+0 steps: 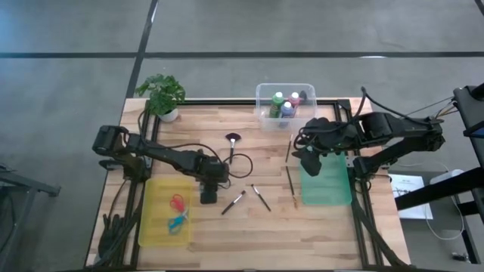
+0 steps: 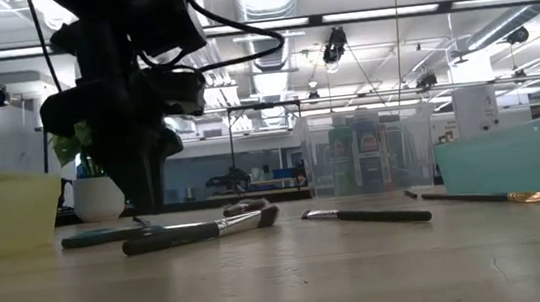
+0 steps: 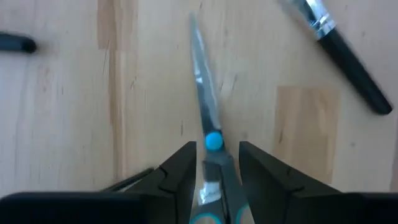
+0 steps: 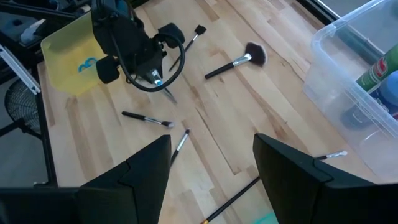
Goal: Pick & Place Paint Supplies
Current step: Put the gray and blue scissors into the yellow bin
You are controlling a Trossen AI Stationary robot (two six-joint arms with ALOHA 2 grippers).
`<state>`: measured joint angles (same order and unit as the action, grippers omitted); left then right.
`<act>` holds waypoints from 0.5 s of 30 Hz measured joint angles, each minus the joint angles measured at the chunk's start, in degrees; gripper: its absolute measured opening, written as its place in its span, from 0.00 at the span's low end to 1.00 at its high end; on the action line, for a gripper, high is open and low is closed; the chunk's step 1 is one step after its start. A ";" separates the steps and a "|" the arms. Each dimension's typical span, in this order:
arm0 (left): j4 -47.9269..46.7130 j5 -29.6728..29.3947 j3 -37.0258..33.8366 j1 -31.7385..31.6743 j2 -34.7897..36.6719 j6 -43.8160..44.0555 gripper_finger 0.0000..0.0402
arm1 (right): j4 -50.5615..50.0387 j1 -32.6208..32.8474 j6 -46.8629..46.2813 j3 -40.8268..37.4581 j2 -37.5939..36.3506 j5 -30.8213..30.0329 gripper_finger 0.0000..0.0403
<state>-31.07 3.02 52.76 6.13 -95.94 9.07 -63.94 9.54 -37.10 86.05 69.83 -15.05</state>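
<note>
My left gripper (image 1: 209,193) points down at mid-table, right of the yellow tray (image 1: 155,227), and is part open over blue-handled scissors (image 3: 208,118), also seen in the right wrist view (image 4: 163,87). My right gripper (image 1: 310,160) hovers open and empty over the green tray (image 1: 327,189), its fingers wide apart (image 4: 211,180). A fan brush (image 1: 232,140) and several thin brushes (image 1: 233,202) (image 1: 261,198) (image 1: 290,180) lie flat on the wood. Paint bottles (image 1: 283,106) stand in the clear bin (image 1: 261,94). My left gripper holds its two fingers apart over the scissors just behind the blue pivot (image 3: 213,142), coming from above and pointing down. The shut blades (image 3: 202,74) lie flat on the table beyond the fingertips; the handles (image 3: 205,218) lie below the fingers.
Red scissors (image 1: 177,202) and blue scissors (image 1: 177,221) lie in the yellow tray. A potted plant (image 1: 160,94) stands at the far left corner. A dark cable loop (image 1: 240,162) lies beside the left gripper. Bare wood stretches along the near edge.
</note>
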 joint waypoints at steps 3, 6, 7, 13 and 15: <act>-0.04 -0.02 -1.00 0.14 -0.28 0.30 0.33 | -0.02 0.00 -0.17 -0.51 0.02 0.09 0.57; -0.12 -0.06 -2.16 0.52 -0.28 1.93 0.33 | 0.03 -0.02 -0.28 -1.11 0.01 0.35 0.57; 0.02 0.00 -2.43 0.73 -0.26 2.31 0.33 | 0.01 0.00 -0.41 -1.26 0.02 0.58 0.57; -0.43 -0.65 -2.65 2.63 -0.56 2.81 0.33 | 0.04 0.37 -1.07 -1.91 0.02 0.59 0.57; -0.55 -0.79 -2.65 2.98 -0.63 2.79 0.33 | 0.04 0.35 -1.07 -1.91 0.02 0.57 0.57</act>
<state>-31.62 2.23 50.11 9.11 -96.57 11.86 -63.90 9.89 -38.17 84.14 69.84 -14.48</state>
